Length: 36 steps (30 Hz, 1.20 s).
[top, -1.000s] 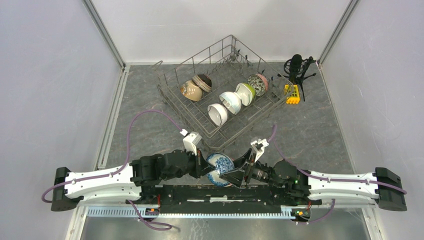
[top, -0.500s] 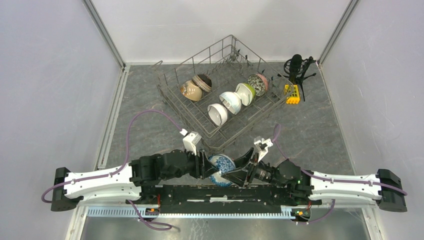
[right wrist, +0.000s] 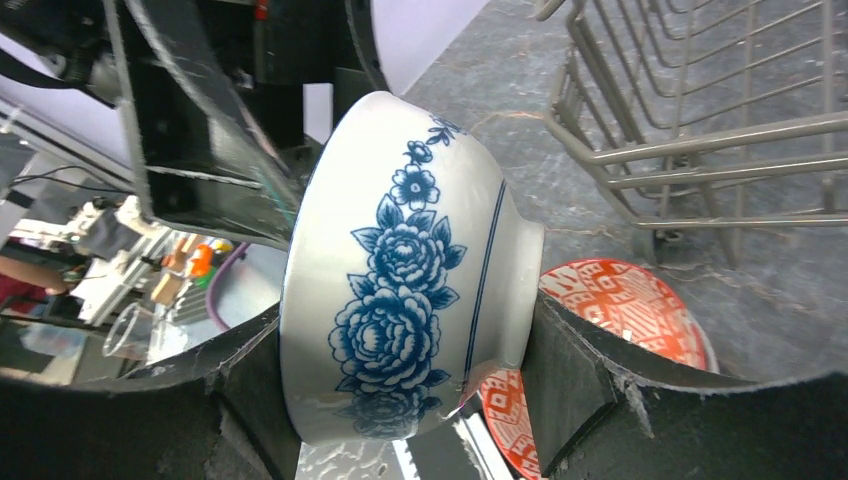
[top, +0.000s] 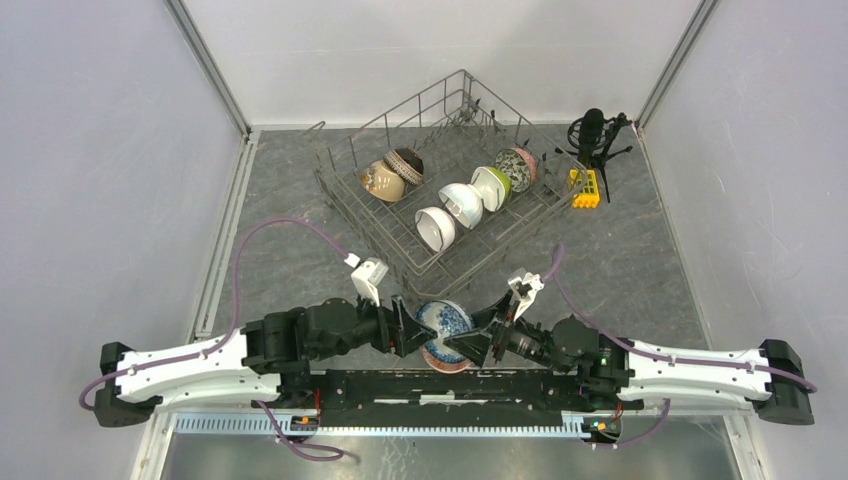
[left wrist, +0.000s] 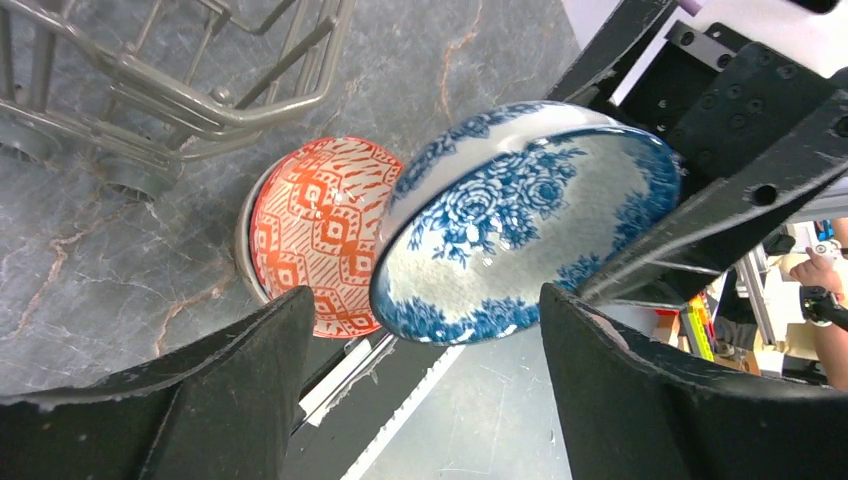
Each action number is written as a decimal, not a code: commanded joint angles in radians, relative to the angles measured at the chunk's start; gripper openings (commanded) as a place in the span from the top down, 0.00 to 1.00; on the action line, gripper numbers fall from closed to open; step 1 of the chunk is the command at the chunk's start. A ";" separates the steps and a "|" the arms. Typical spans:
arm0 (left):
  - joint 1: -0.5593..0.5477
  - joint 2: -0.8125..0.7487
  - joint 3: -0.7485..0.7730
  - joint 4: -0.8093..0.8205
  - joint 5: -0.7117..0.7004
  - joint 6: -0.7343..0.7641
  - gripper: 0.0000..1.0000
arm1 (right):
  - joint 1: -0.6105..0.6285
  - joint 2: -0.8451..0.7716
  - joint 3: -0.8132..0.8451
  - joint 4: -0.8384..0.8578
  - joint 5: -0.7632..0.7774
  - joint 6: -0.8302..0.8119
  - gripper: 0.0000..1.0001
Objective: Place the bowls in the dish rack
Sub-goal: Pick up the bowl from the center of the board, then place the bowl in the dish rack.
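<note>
My left hand stands wide open at the near middle of the desk, its two fingers either side of the blue-and-white bowl with a clear gap on both, so it has hold of nothing. The blue-and-white bowl is tipped on its side above the near edge of the desk, its flowered inside facing my left hand and its foot pointing right. Just below it a red-patterned bowl sits upright on the desk, beside the near corner of the dish rack; I cannot tell whether the two bowls touch. My right hand has the blue-and-white bowl in its grip, one finger pressed against the rim and the other against the foot, the fingers spread wide to take the bowl's depth. Farther back the dish rack sits at an angle across the middle of the desk. In it, from left to right, a tan bowl leans on a dark brown bowl in the far-left row. Then two white bowls, a lime green bowl and a speckled bowl stand on edge in one row between the tines. Right of the rack a black microphone stands on a small tripod, with a yellow block just near of it.
</note>
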 commanded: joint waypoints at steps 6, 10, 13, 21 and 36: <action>-0.003 -0.107 0.156 -0.171 -0.126 0.066 0.00 | 0.008 -0.053 0.218 -0.186 0.148 -0.118 1.00; -0.003 -0.130 0.223 -0.243 -0.179 0.115 0.00 | 0.007 -0.049 0.309 -0.263 0.208 -0.170 1.00; -0.003 -0.136 0.265 -0.284 -0.218 0.153 0.00 | 0.008 -0.026 0.375 -0.301 0.258 -0.212 1.00; -0.003 -0.123 0.329 -0.325 -0.267 0.237 0.00 | -0.030 0.116 0.577 -0.329 0.301 -0.330 1.00; -0.003 -0.128 0.373 -0.392 -0.286 0.387 0.00 | -0.458 0.508 0.886 -0.269 -0.085 -0.390 1.00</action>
